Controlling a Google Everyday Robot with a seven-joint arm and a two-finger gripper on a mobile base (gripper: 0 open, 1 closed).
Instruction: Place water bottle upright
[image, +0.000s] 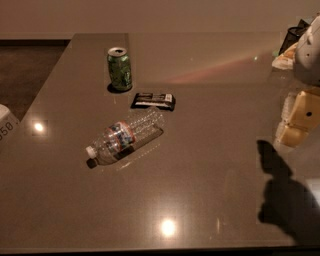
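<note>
The water bottle (125, 136) lies on its side on the brown table (200, 175), left of the middle. It is clear and ribbed, with a red-white-blue label band. Its white cap points to the lower left and its base to the upper right. My gripper (298, 119) is at the right edge of the camera view, cream-coloured, hanging from the white arm (309, 52). It is well to the right of the bottle, apart from it and holding nothing. Its shadow falls on the table at the lower right.
A green soda can (119, 69) stands upright behind the bottle. A dark snack bar packet (153, 100) lies flat between can and bottle. Some items (290, 47) sit at the far right corner. A white object (6, 122) is at the left edge.
</note>
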